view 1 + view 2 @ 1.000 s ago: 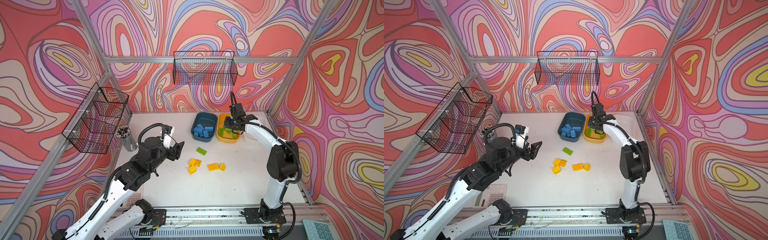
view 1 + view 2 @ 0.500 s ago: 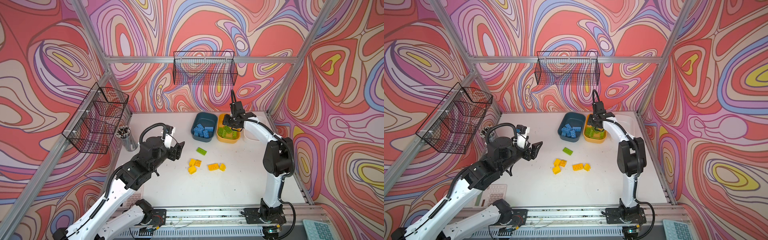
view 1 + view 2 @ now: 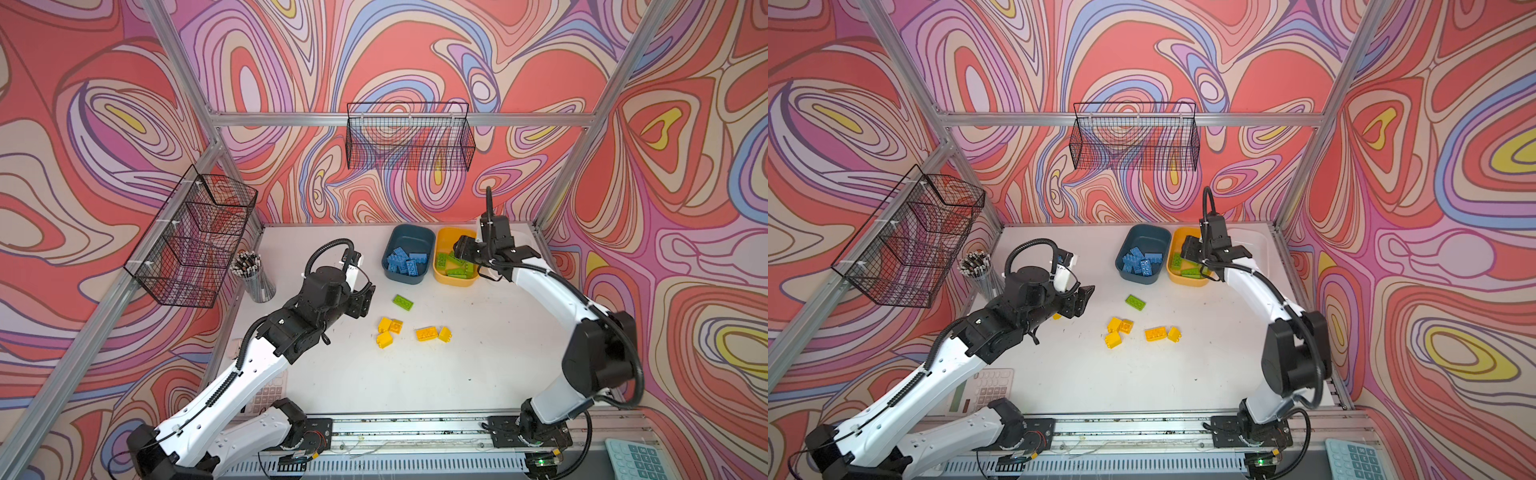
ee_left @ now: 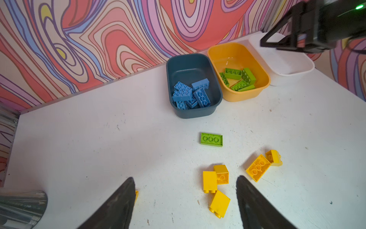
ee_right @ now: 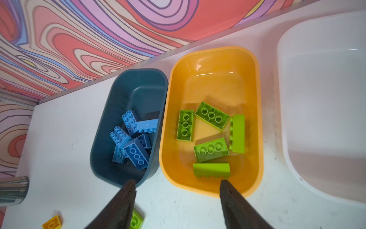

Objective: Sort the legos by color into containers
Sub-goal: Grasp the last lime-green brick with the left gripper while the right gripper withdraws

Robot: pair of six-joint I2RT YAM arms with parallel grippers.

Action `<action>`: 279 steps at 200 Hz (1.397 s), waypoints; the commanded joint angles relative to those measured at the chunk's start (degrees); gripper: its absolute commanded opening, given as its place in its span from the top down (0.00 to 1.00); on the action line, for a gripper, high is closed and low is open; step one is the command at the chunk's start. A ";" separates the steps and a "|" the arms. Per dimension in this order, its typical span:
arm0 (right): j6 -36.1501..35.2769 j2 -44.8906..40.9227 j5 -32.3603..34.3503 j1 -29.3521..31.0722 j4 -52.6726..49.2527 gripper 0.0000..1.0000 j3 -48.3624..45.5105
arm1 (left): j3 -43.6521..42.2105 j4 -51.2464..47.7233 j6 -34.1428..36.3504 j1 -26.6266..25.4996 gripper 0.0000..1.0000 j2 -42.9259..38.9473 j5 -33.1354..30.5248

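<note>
Legos [image 3: 427, 333], studded plastic bricks: 1 lime-green brick [image 4: 211, 139] and clustered yellow bricks [image 4: 210, 181] unsorted. Left gripper [image 4: 185, 178], right gripper [image 5: 177, 180]: jaws spread, empty. Risk: a descending jaw scatters neighbours.

Yellow-orange tub [image 5: 213, 83]: glossy plastic, bright highlights on inner wall. Teal tub [image 5: 138, 89]: plastic, matt. White tub [image 5: 316, 99]: smooth plastic, faint sheen. Green bricks [image 5: 211, 116], blue bricks [image 5: 136, 154], yellow bricks [image 4: 209, 181]: smooth hard plastic, slight shine. Table [image 4: 99, 138]: white, matt, scuffed, speckled. Pencil cup [image 3: 258, 284], left of centre in a top view: silvery metal mesh. Wire baskets [image 3: 409, 137]: black metal wire. Frame bars [image 3: 332, 119]: brushed metal.
</note>
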 commanded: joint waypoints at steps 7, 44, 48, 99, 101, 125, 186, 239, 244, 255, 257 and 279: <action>1.21 -9.27 -3.59 -0.29 10.81 0.25 -10.67 | 1.82 -2.58 -0.31 -0.21 0.20 5.20 -0.52; 4.05 -19.59 -9.72 -0.27 20.19 0.20 -26.45 | 6.73 -6.38 -2.60 -0.21 0.19 13.98 6.07; 4.39 -20.56 -10.06 -0.29 21.28 0.20 -28.07 | 7.18 -6.77 -2.96 -0.21 0.19 14.95 6.58; 7.78 -29.65 -9.75 -0.29 32.19 0.18 -43.73 | 8.16 -3.84 -9.15 -0.21 0.19 25.42 9.10; 7.78 -29.77 -9.71 -0.29 32.37 0.17 -44.02 | 8.18 -3.68 -9.32 -0.21 0.19 25.70 9.20; 7.61 -29.62 -9.72 -0.27 33.52 0.16 -46.27 | 10.14 -2.94 -10.52 -0.29 0.19 31.56 9.63; 9.44 -27.33 -10.92 -0.29 38.62 0.16 -50.41 | 17.00 -2.96 -5.33 -1.24 0.18 44.60 9.32; 8.97 -30.65 -3.25 -0.28 35.74 0.17 -51.32 | 20.33 -2.27 -3.69 -1.69 0.18 50.97 11.27; 8.98 -30.65 -2.64 -0.29 35.47 0.17 -51.38 | 20.67 -2.34 -3.67 -1.74 0.18 51.54 11.33; 9.17 -30.50 -1.87 -0.28 34.89 0.17 -51.26 | 21.50 -2.52 -3.53 -1.92 0.18 52.77 11.26; 9.18 -30.44 -1.85 -0.29 34.85 0.17 -51.25 | 21.67 -2.58 -3.50 -1.95 0.18 53.02 11.23; 9.27 -30.03 -1.54 -0.28 34.72 0.17 -51.18 | 23.81 -3.00 -3.27 -2.22 0.19 55.51 11.37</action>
